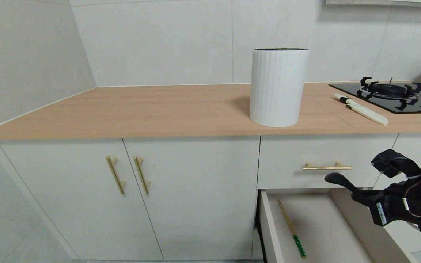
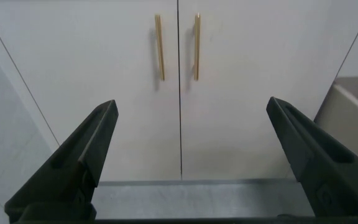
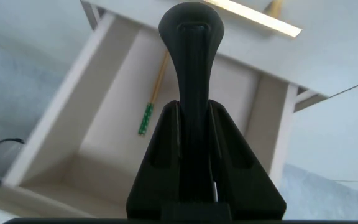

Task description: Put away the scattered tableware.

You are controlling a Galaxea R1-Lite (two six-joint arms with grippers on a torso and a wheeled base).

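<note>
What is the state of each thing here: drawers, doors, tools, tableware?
Lower drawer: open.
Upper drawer: shut.
Cabinet doors: shut.
Left tool: open, empty.
Right tool: shut, holding black spoon.
Chopsticks: lying in lower drawer.
White utensil: lying on countertop.
White canister: upright on countertop.

place: kitchen | wood countertop | gas hob | tiled wall | cabinets

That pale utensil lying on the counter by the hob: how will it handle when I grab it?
The pale utensil looks slim and straight, so it is probably stiff and light. It lies flat on the counter, so a grasp may scrape the wood. Its surface seems smooth, so if it is gripped near one end it might pivot or slip.
</note>
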